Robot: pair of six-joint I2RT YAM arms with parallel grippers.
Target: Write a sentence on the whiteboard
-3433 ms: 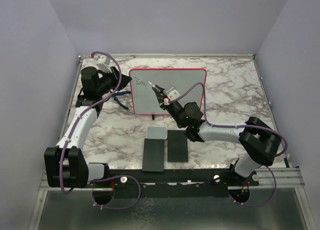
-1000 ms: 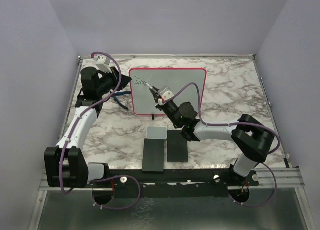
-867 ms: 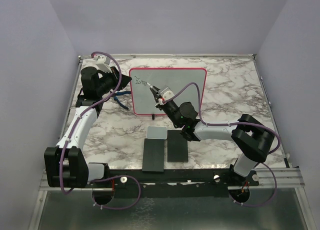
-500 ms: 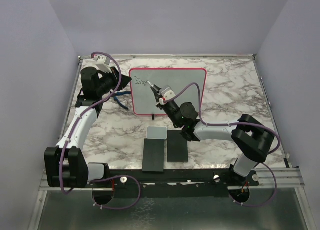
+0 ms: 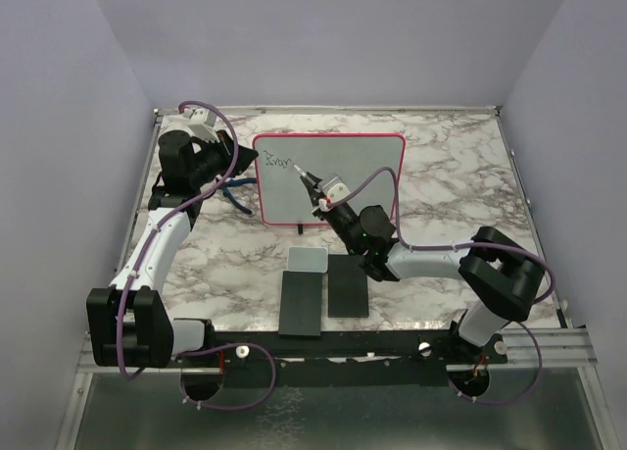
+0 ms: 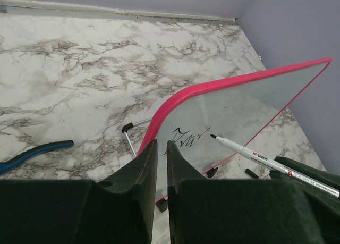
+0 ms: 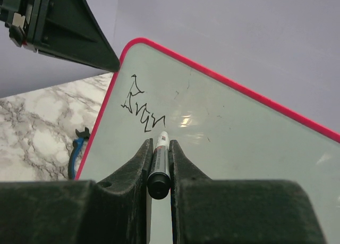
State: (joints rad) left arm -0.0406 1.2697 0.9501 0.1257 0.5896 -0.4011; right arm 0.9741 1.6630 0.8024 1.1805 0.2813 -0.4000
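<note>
- Plain purple walls [image 5: 323, 38] are standing around the scene on three sides.
- The counter [image 5: 460, 175] is showing a white and grey marble pattern, and it is lying flat.
- The whiteboard [image 5: 362, 175] is standing up on its small feet at 12 o'clock on the counter, with its face leaning toward the arms.
- The left claw [image 5: 240, 173] is pinching the board's red rim at 9 o'clock, almost fully closed, and looks to be holding the board steady.
- The right claw [image 5: 321, 192] is squeezing the marker [image 7: 160, 159] tight between its jaws, in front of the board.
- Two black slabs [image 5: 300, 303] are lying side by side at 6 o'clock from the board, and a small grey pad [image 5: 308, 259] is resting at the top of the left one.
- A blue-handled tool [image 6: 32, 151] is lying on the counter near 8 o'clock from the board.
- The sentence [image 5: 277, 162] is growing at 10 o'clock on the board. A few seconds ago most of a word was there, and now one scribbly word is showing.
- The marker tip is now sitting just past the end of that word, toward 3 o'clock.
- So the writing is going well but looks far from done, with most of the board still blank.
</note>
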